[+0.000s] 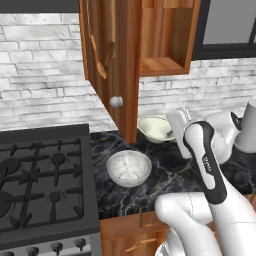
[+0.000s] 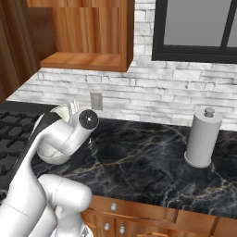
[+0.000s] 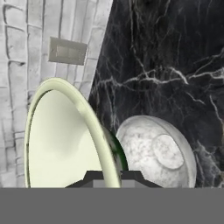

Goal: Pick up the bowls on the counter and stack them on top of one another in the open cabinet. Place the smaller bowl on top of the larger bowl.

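My gripper (image 3: 111, 177) pinches the larger bowl (image 3: 65, 135) by its rim, one finger on each side, near the wall; the smaller bowl (image 1: 129, 168) sits on the counter (image 2: 148, 157) beside the stove (image 1: 40, 180)

Larger bowl (image 3: 61, 135): rim lay between the fingertips (image 3: 94, 178). Smaller bowl (image 3: 155, 151): sat beyond, on counter (image 3: 175, 52). Wall outlet (image 3: 67, 51): farther off.

small dark lettering along the robot arm (image 1: 207, 165), too blurred to read, no other text legible
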Robot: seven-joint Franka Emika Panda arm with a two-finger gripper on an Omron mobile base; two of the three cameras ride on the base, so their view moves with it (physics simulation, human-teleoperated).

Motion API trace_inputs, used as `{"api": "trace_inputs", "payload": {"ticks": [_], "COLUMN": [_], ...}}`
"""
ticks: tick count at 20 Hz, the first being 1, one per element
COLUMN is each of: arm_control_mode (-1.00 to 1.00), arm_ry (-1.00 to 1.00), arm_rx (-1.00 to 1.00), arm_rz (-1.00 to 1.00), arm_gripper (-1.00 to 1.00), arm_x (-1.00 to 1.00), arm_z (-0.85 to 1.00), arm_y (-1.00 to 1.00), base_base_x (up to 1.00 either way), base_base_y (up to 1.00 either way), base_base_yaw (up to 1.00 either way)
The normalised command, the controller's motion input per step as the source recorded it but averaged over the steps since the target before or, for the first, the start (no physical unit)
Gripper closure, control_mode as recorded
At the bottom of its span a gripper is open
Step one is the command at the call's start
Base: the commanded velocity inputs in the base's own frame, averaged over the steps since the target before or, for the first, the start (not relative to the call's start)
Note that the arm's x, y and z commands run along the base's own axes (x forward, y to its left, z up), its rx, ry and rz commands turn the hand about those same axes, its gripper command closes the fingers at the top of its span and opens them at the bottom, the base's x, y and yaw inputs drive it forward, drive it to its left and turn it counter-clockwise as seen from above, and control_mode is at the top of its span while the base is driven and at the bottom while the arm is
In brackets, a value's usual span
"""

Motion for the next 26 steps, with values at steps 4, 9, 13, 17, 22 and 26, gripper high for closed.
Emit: {"api": "trace_inputs", "payload": {"ticks": [4, 9, 13, 17, 22, 26], "arm_control_mode": [-1.00, -1.00, -1.00, -1.00, -1.00, -1.00], "arm_ry": [0.00, 0.04, 0.06, 0.06, 0.04, 0.00], "arm_rx": [0.00, 0.00, 0.00, 0.00, 0.00, 0.00], "arm_rz": [-0.06, -0.02, 0.00, 0.00, 0.00, 0.00], "arm_gripper": [1.00, 1.00, 1.00, 1.00, 1.00, 1.00], "arm_x": [-0.37, -0.29, -0.27, -0.29, -0.32, -0.34], "arm_z": [0.08, 0.06, 0.06, 0.06, 0.03, 0.00], "arm_y": [0.05, 0.09, 0.09, 0.07, 0.08, 0.11], "base_base_x": [0.00, 0.00, 0.00, 0.00, 0.00, 0.00], "base_base_y": [0.00, 0.00, 0.00, 0.00, 0.00, 0.00], "base_base_yaw": [0.00, 0.00, 0.00, 0.00, 0.00, 0.00]}}
